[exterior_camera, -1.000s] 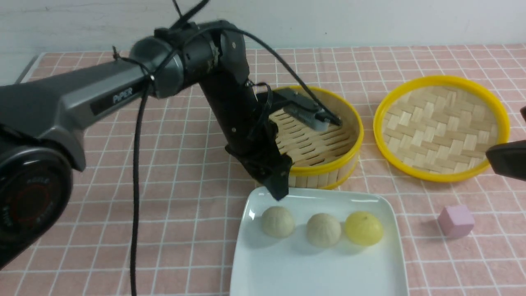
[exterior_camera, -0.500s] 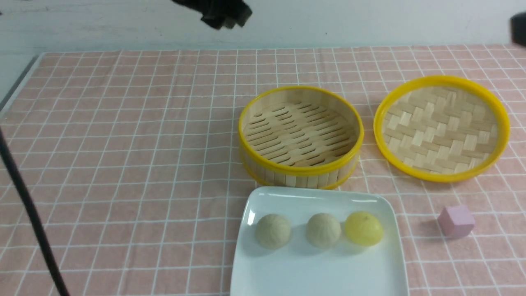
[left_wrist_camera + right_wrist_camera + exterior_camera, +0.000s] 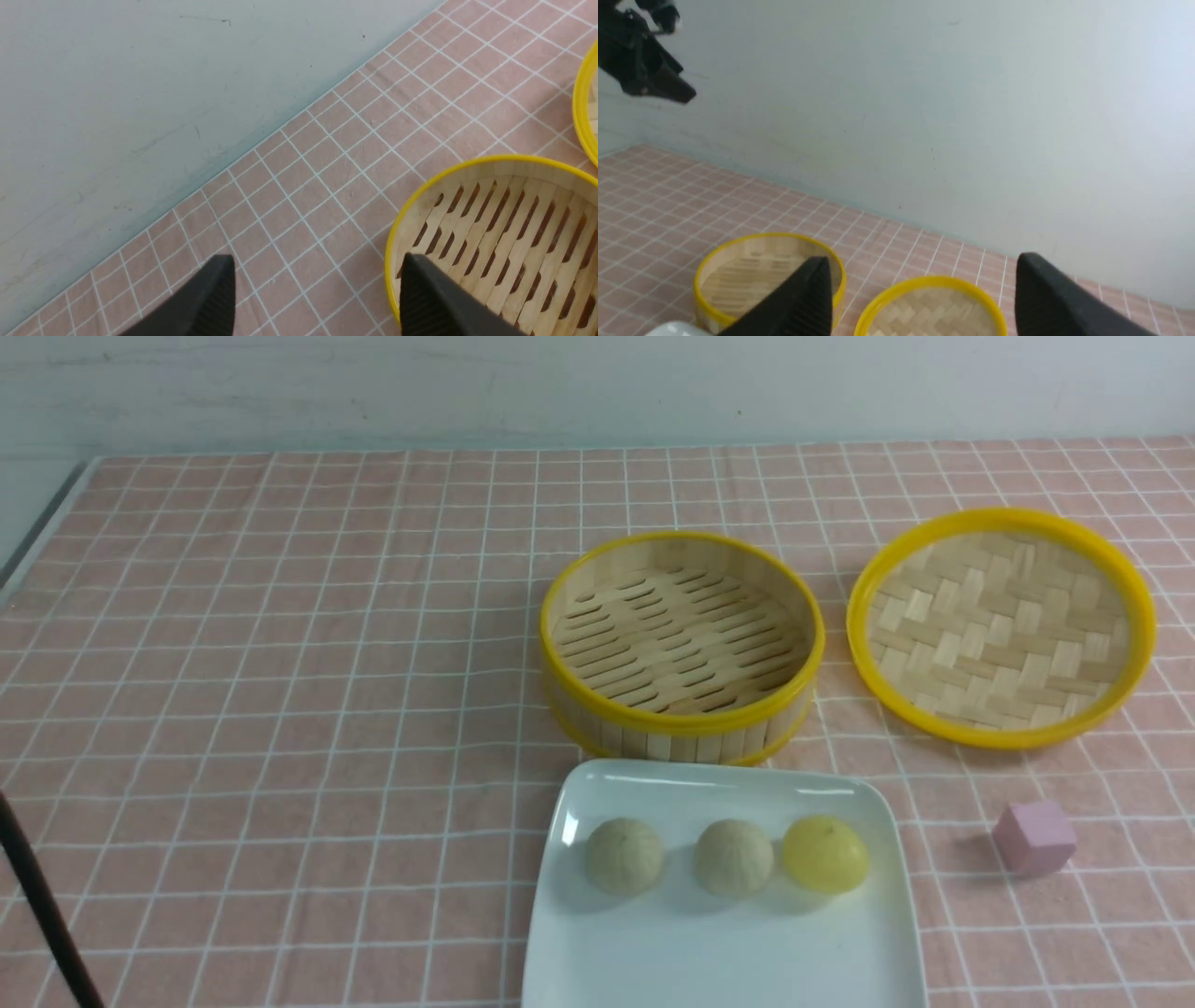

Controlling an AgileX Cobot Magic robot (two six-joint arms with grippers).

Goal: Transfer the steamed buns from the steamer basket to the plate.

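Front view: steamer basket (image 3: 681,728) is bare inside; all three steamed buns (image 3: 734,857) sit in a row on the plate (image 3: 719,777), which lies at 6 o'clock of the basket, just beside it; lid (image 3: 999,739) at 3 o'clock of the basket; pink cube (image 3: 1033,838) at 3 o'clock of the plate; no arm in frame, only a black cable (image 3: 37,905) at 8 o'clock; transfer looks complete to me.

Risks: the buns are round and the plate is glossy, so a low arm pass knocking the plate or basket could roll one off; the cable dragging across the tablecloth (image 3: 280,663) could tug things too.

Left wrist view: left gripper (image 3: 316,259) jaws spread wide, nothing between them, touching nothing; it hangs over the cloth beside the basket rim.

Right wrist view: right gripper (image 3: 924,259) jaws spread wide, empty; it is raised, looking down on the basket and lid; the left gripper shows aloft against the wall (image 3: 924,93).
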